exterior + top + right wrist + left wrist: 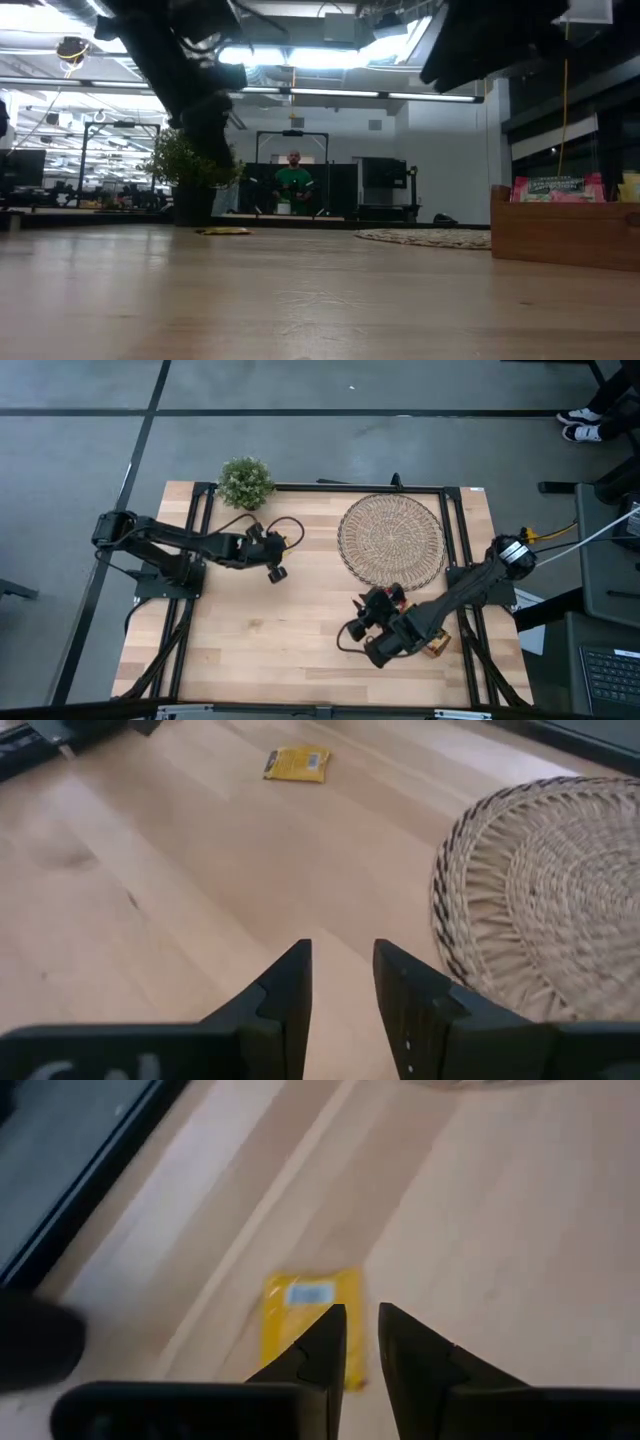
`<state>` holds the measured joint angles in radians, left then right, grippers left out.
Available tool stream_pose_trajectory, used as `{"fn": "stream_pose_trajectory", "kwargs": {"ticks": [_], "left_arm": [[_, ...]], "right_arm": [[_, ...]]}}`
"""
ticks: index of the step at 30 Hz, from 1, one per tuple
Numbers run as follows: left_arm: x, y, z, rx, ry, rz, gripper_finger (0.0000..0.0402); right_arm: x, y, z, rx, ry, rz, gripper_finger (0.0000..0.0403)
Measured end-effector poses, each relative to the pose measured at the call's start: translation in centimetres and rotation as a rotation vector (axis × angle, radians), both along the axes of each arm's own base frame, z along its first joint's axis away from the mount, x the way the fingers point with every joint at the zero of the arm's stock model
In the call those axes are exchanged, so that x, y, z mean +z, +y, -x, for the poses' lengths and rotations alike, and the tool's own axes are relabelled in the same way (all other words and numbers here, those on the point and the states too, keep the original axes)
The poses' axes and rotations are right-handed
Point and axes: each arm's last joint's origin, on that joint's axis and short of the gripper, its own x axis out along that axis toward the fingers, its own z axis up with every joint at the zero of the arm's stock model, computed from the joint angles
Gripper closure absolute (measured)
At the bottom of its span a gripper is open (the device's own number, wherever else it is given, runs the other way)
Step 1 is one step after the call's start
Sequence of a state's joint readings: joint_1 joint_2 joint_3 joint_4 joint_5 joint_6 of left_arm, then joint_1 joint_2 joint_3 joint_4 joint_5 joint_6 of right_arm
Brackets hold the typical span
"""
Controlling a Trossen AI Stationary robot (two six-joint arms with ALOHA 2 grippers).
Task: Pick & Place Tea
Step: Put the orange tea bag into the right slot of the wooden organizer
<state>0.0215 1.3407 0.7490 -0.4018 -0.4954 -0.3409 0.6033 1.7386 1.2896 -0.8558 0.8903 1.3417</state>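
Observation:
One yellow tea sachet [300, 1312] lies flat on the wooden table, near its far left; it also shows in the right wrist view [297, 763] and the low view [222, 231]. My left gripper [362, 1312] hangs above the table just short of that sachet, its fingers a narrow gap apart with nothing between them. My right gripper [342, 948] is open and empty over bare wood beside the round woven mat [550, 890]. In the high view the left gripper [277, 565] is left of the mat [390, 540], and the right gripper [372, 605] is in front of it.
A brown wooden tray [560, 235] with more sachets [555, 188] upright in it stands at the table's right, partly under my right arm [437, 647]. A small potted plant [245, 482] is at the far left edge. A person stands in the room beyond the table.

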Motion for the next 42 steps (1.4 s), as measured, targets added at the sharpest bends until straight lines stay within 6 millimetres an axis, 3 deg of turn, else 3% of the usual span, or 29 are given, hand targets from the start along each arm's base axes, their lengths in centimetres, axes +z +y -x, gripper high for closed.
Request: {"fn": "stream_pose_trajectory", "kwargs": {"ticks": [7,13,23,42], "left_arm": [[-0.4,1.8,0.9,0.119,0.063,0.022,0.0367],[-0.3,2.3,1.1,0.179,0.061,-0.041,0.0397],[-0.5,2.3,1.2,0.202,0.055,-0.049,0.0398],[-1.1,2.2,0.8,0.144,0.055,0.063,0.04]], "right_arm": [[-0.7,-1.1,-1.6,0.015,0.032,0.044,0.0292],[-2.5,-1.6,-3.0,0.025,0.084,0.06,0.0292],[-5.0,-1.8,-4.0,0.04,0.183,-0.005,0.0292],[-4.0,-0.5,-6.7,0.284,0.048,0.01,0.0292]]}}
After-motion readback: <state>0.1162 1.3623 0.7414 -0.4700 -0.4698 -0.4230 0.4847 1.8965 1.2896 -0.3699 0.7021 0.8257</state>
